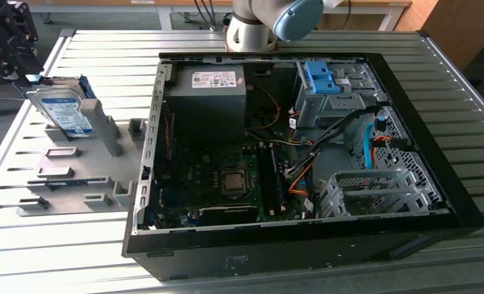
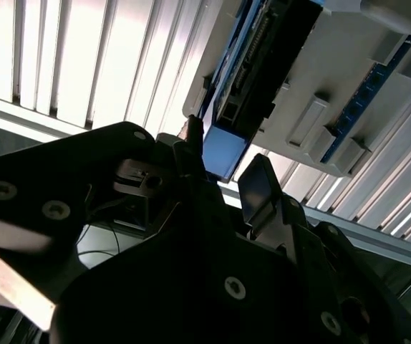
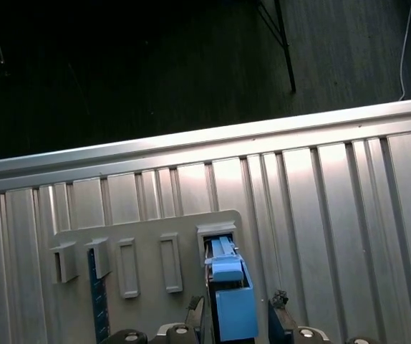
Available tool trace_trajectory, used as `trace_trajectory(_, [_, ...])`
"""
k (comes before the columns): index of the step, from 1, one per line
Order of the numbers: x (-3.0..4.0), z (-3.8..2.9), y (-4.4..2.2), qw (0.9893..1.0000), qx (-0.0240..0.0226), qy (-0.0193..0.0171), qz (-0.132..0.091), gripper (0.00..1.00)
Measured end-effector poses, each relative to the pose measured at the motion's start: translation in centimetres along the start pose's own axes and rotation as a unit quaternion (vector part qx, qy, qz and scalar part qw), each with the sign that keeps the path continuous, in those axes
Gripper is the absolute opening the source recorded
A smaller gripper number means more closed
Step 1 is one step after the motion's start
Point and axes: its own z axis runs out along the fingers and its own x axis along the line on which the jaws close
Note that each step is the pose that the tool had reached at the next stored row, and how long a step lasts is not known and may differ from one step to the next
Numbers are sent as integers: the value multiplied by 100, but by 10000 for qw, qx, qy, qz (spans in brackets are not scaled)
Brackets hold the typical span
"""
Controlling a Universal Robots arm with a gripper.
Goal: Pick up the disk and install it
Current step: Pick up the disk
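The arm (image 1: 254, 27) rises at the back of the exterior view, its blue-capped joint on top. Its black gripper (image 1: 21, 67) hangs low at that view's left, pointing down, fingers (image 2: 259, 188) spread apart.

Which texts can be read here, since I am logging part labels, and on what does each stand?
The disk, its white-and-blue label: print too small to read.
White sticker on the black box: print too small to read.
Both wrist views: no readable text.
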Motion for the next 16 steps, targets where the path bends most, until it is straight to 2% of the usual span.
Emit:
trace_trajectory(6, [4,107,3,10000,-10,3,-66,47])
trace_trajectory(9, [14,135,61,10000,-10,2,-70,47])
trace_trajectory(11, [16,150,75,10000,-9,2,-78,47])
trace_trajectory(13, [17,168,75,9998,-14,6,-194,47])
trace_trajectory(16, [18,202,74,9990,-21,10,-447,47])
